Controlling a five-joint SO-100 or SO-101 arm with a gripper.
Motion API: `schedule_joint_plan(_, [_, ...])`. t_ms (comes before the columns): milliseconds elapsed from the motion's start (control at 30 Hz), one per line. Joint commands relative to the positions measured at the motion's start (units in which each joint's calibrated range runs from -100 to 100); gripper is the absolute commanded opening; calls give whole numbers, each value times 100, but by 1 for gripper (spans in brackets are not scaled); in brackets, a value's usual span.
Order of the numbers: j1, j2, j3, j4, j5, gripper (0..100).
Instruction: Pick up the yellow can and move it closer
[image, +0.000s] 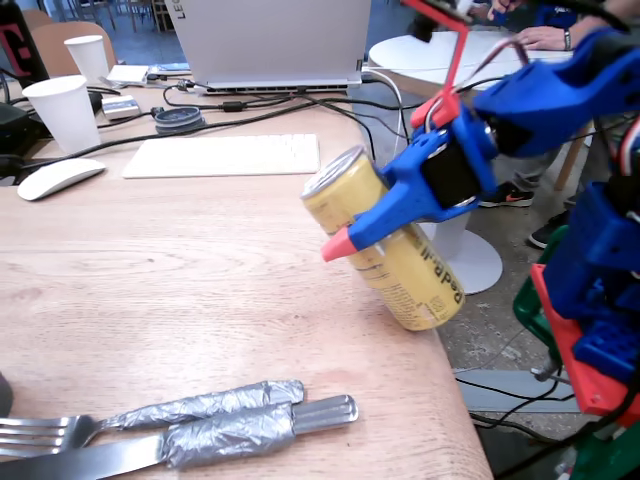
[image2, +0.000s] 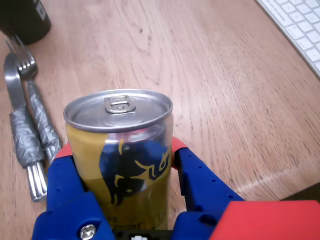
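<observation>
From the fixed view I see my end effector (image: 345, 240) clamped around the yellow can (image: 400, 255), blue fingers with red tips pressed to its sides. The can is tilted hard, its silver top leaning toward ten o'clock and its base hanging past the tabletop (image: 180, 270) edge at about four o'clock of the picture's centre; I cannot tell whether any part of it touches the wood. In the wrist view the can (image2: 120, 150) fills the middle, pull-tab top facing the camera, with the end effector (image2: 120, 147) fingers hugging it left and right. On the tabletop in the fixed view, a fork (image: 150, 415) and a knife (image: 200, 440) with grey tape around their handles lie near six o'clock. A white keyboard (image: 225, 155) sits toward eleven o'clock, a white mouse (image: 60, 178) at nine, two white paper cups (image: 65, 110) beyond it, and a silver laptop (image: 265, 40) at twelve.
</observation>
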Motion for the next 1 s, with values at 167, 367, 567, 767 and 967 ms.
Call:
schedule_joint_plan(167, [-133,-239,1564,-3725,5,24])
schedule_joint_plan(367, [-590,-110,1564,-4184,-39,24])
schedule_joint_plan(567, [-590,-7,1564,-3355,-24,24])
schedule_joint_plan(767, [-590,10,1564,-3257,-34,24])
schedule_joint_plan(967, [-590,-59,1564,-2846,-34,24])
